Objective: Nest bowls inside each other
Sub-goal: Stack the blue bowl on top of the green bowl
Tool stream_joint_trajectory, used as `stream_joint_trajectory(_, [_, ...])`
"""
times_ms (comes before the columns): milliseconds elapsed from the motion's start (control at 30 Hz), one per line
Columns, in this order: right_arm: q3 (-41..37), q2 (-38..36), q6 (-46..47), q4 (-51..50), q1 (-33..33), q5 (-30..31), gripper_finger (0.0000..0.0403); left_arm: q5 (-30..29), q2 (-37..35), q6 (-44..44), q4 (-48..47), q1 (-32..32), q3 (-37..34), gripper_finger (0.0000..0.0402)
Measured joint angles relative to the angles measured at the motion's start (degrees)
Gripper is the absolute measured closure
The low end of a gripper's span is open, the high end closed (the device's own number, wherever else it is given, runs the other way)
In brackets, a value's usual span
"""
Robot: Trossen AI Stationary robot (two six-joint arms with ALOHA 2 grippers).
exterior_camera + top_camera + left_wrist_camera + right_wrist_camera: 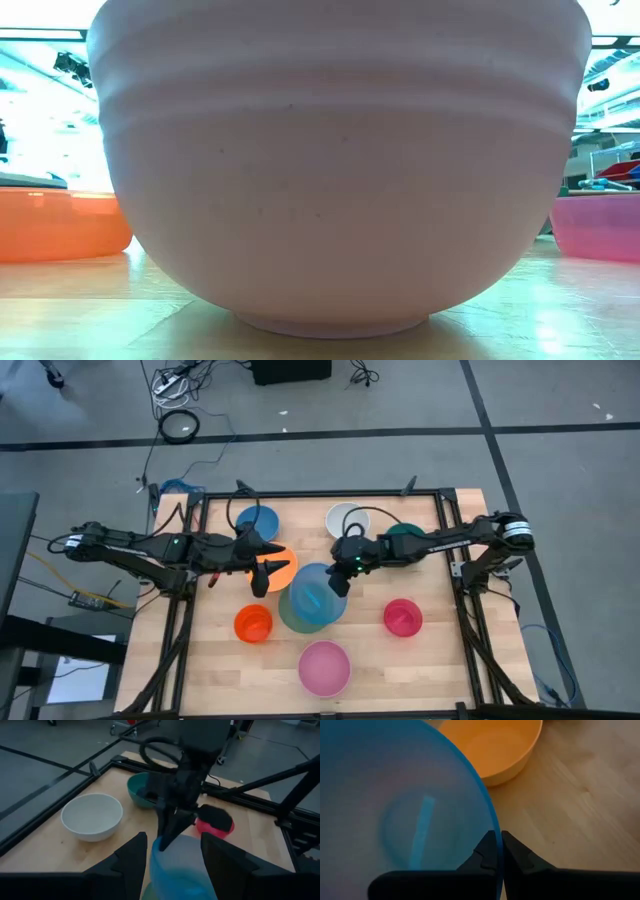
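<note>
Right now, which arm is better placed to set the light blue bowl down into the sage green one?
Right. Its jaws are already pinched on the light blue bowl's rim, directly over the sage green bowl. The left gripper hangs open beside it, over the orange bowl.

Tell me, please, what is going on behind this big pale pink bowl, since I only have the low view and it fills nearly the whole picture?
Observer: The right gripper is shut on the rim of the light blue bowl at mid-table.
Operator: Is that bowl sitting alone?
Observer: No, it is held over a larger sage green bowl, whose rim shows around it.
Operator: And where is the left arm?
Observer: The left gripper is open, over the orange bowl just beside those bowls.
Operator: Which bowls lie farthest from me?
Observer: The blue bowl, the white bowl and the teal bowl sit along the far edge.
</note>
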Motion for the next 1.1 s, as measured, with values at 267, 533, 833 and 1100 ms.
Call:
stream_joint_trajectory(267, [6.3, 7.3, -2.3, -5.2, 0.0, -0.1, 0.0402, 0.0, 0.0, -0.3, -0.8, -0.4, 0.0, 0.0206])
stream_joint_trajectory(533, [7.2, 7.2, -3.6, -5.1, 0.5, -0.1, 0.0338, 0.0, 0.0, -0.3, -1.1, -0.5, 0.0, 0.0206])
stream_joint_trajectory(833, [7.3, 5.4, -1.1, -12.5, 0.8, 0.0, 0.0236, 0.0, 0.0, -0.6, -2.4, -0.5, 0.0, 0.0206])
stream_joint_trajectory(1100, [7.4, 3.8, -2.0, -13.1, 1.3, 2.4, 0.0214, -0.2, 0.0, -0.7, -3.1, -0.5, 0.0, 0.0206])
